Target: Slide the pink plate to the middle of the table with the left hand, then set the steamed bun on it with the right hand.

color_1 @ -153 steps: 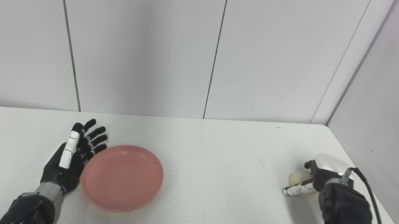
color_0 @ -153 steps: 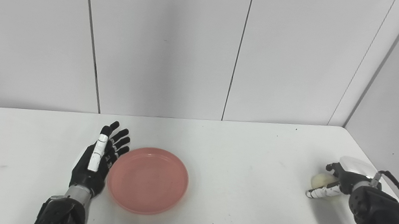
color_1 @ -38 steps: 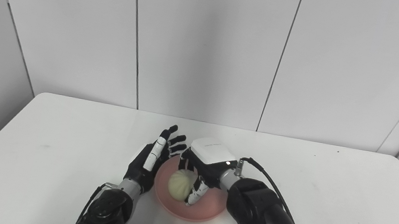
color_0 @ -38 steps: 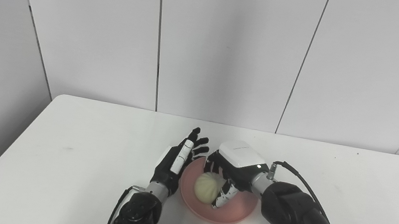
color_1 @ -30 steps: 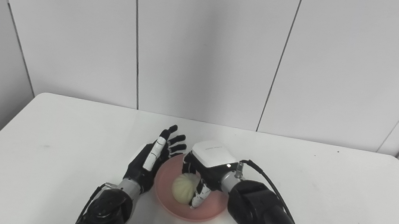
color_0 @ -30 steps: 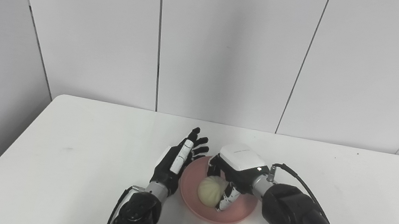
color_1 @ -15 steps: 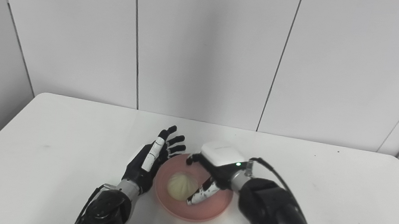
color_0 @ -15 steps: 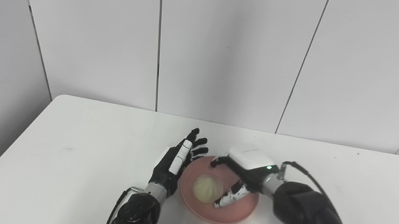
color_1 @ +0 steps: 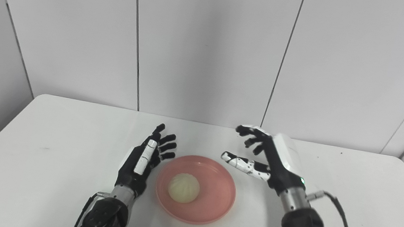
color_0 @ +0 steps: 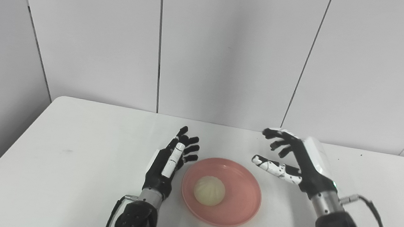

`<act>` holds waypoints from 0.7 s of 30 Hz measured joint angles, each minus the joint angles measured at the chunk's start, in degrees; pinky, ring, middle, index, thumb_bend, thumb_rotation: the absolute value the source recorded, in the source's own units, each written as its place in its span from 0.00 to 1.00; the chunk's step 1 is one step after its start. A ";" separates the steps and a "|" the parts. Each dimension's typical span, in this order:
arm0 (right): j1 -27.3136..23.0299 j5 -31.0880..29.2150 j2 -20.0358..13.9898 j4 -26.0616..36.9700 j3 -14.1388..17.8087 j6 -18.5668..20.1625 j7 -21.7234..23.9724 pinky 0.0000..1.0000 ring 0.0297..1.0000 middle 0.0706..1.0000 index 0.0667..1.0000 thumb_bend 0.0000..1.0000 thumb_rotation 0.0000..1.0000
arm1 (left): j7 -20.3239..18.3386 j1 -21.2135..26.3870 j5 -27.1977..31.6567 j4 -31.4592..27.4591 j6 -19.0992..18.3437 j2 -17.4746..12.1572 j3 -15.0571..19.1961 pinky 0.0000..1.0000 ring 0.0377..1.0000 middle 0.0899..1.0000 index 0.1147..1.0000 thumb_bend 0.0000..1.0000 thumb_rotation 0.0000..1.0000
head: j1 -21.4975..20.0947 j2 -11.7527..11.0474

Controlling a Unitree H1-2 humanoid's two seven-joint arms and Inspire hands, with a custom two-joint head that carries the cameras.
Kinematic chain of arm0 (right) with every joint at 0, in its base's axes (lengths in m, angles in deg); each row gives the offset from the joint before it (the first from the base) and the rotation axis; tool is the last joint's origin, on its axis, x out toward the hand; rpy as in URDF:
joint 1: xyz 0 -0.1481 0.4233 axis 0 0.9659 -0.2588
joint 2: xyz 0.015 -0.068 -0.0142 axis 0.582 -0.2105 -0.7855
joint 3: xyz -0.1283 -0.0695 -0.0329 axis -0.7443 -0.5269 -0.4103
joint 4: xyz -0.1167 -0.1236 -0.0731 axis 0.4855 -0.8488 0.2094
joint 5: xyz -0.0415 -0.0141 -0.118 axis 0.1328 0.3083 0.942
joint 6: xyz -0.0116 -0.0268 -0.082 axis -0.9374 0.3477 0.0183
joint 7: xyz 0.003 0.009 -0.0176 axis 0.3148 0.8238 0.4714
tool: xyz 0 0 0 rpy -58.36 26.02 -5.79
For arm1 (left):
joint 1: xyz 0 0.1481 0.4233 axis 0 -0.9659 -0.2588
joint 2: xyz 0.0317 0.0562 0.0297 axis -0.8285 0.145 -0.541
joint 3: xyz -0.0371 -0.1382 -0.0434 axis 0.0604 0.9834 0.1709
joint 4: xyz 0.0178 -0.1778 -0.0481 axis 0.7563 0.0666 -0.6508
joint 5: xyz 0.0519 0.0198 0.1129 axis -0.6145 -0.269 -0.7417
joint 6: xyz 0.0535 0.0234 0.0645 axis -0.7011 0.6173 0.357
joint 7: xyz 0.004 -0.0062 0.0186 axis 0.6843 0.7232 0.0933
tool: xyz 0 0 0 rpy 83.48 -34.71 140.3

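The plate lies flat on the white table, near its middle and toward the near edge. The bun sits on the plate, a little toward 9 o'clock of the plate's centre, pleated top up, touched by neither hand.

The left hand stands at 9 o'clock of the plate, just beside the rim, palm turned toward the plate and fingers spread, pointing toward 12 o'clock. It holds nothing; whether its edge touches the rim I cannot tell. Its forearm comes up from the bottom edge at about 7 o'clock of the plate.

The right hand hovers at about 2 o'clock of the plate, raised above the table and clear of the rim. It is spread wide and empty, palm facing the plate, thumb reaching toward 9 o'clock and the other fingers curled loosely above it. A black cable loops from its wrist toward 5 o'clock.

Grey wall panels stand behind the table at 12 o'clock.
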 measured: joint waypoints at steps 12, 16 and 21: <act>-4.07 -25.80 6.90 -20.22 10.76 -9.89 -5.98 0.73 0.77 0.82 0.82 0.71 0.98 | 6.77 -2.51 -2.27 -3.24 0.94 0.22 0.85 0.87 0.84 0.81 0.91 0.66 0.90 | -1.06 0.00; -3.80 -29.31 7.44 -19.62 10.44 -10.11 -4.26 0.74 0.78 0.83 0.81 0.74 0.96 | 6.86 -3.16 -2.27 -4.35 0.90 0.09 0.86 0.91 0.86 0.83 0.91 0.69 0.94 | -2.81 -0.18; -2.18 -28.42 8.76 -16.98 7.67 -9.92 -3.67 0.76 0.80 0.85 0.85 0.75 0.99 | 6.87 -3.99 -2.29 -5.59 0.42 -0.06 0.69 0.98 0.92 0.91 0.92 0.78 1.00 | -5.01 0.00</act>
